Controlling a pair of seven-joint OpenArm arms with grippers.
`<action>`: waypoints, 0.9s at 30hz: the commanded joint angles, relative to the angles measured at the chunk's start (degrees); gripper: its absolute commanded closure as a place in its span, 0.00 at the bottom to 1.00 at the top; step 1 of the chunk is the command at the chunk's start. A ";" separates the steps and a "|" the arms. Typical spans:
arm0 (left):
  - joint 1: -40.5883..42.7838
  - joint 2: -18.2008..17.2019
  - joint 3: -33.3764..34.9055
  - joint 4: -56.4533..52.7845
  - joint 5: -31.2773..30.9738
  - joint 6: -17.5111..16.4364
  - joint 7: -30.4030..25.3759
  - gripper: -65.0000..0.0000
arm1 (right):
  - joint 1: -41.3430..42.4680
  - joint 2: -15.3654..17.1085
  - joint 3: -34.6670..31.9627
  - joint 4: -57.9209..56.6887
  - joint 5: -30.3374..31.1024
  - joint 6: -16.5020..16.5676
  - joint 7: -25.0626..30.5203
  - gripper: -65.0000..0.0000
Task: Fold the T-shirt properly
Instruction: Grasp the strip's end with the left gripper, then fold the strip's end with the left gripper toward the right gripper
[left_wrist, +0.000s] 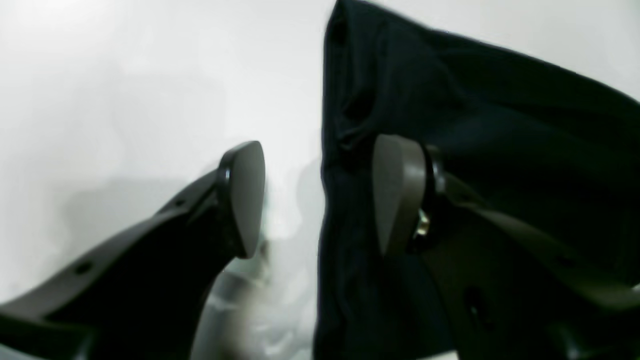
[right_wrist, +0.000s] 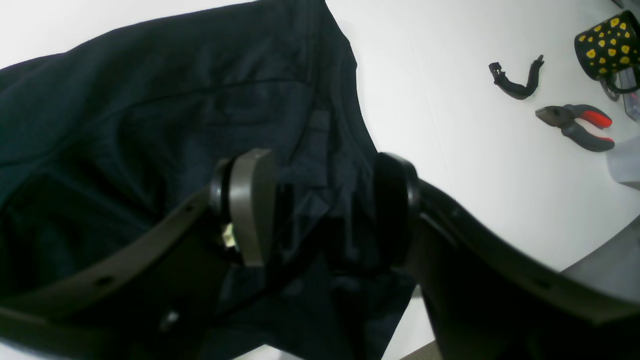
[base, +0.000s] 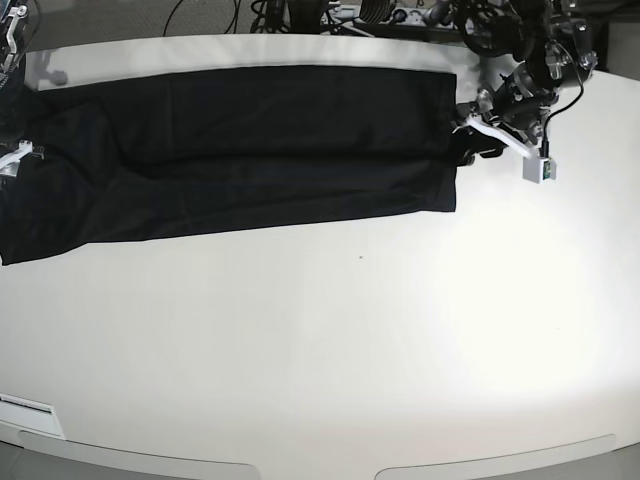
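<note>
t-shirt (base: 250, 150) lies as a long band across the far counter (base: 330, 350); left claw (left_wrist: 320, 200) and right claw (right_wrist: 320, 210) both gape over opposite ends, so an uneven pinch risks bunching layers, skewing the fold.

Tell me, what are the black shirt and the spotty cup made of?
The T-shirt looks like soft, matte cloth: it wrinkles and lies limp on the table. The cup looks hard and glossy, maybe ceramic; it is too blurry to be sure.

Base view high, overlooking whole table (base: 330, 350); 2 wrist views close, sharing T-shirt (base: 240, 150) ends.
</note>
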 joint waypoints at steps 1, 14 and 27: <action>-0.72 0.07 -0.07 -0.76 -0.85 -0.15 -0.94 0.47 | 0.31 1.16 0.59 0.96 -0.39 -0.22 1.27 0.48; -1.40 1.40 10.69 -9.57 -4.76 -4.26 2.14 0.48 | 0.31 2.12 0.59 0.96 -0.42 -0.22 1.31 0.48; -2.47 4.44 12.63 -9.57 -3.65 -4.24 0.31 0.69 | 0.33 2.14 0.59 0.96 -1.51 -0.20 1.38 0.48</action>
